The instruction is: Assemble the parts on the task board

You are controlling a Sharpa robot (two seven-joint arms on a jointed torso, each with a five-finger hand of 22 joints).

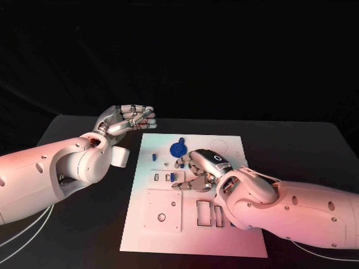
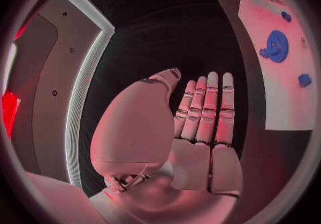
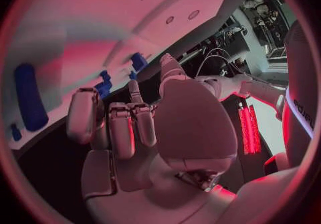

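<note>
Hovering over the middle of the task board, the right hand has its fingers curled down over the plate near a small blue part; whether those fingers actually pinch a piece cannot be told from either the head view or the right wrist view, where the right hand hovers over the white surface with small blue parts just past its fingertips. A blue gear lies on the board at about 11 o'clock from that hand, near the plate's far edge, with another small blue part at about 10 o'clock. The left hand hovers off the board's far left corner, at roughly 10 o'clock from the gear, fingers straight and together, palm empty, holding nothing; the left wrist view shows this left hand flat over dark table, apart from the board's edge, the blue gear lying on the white plate beyond. Bare black table runs along the board's left and right edges and past its far edge, and the near part of the plate holds recessed slots and a square white piece with round holes
</note>
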